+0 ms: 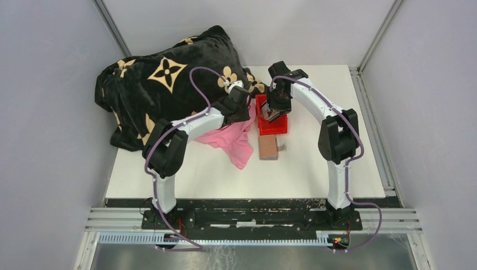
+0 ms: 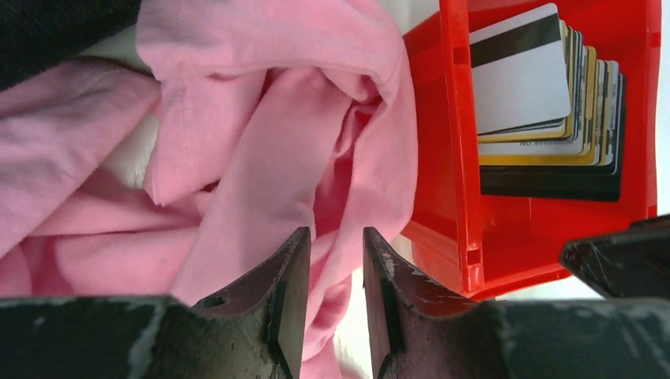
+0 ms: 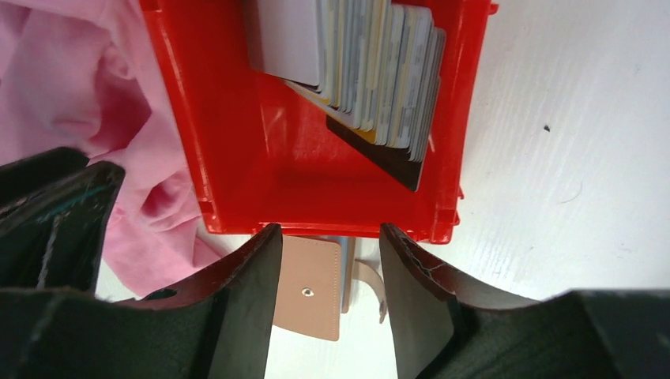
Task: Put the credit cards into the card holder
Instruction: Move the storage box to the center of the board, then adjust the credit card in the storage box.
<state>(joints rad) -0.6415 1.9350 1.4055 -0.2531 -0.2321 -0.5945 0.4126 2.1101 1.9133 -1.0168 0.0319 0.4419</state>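
Though stacked in a red bin (image 2: 442,158), credit cards (image 2: 521,71) with unreadable digits

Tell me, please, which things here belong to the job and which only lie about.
For the job:
- the credit cards, stacked in the red bin
- the card holder, lying just in front of the bin

Only lying about:
- the pink cloth, beside the bin
- the black patterned blanket, at the back left
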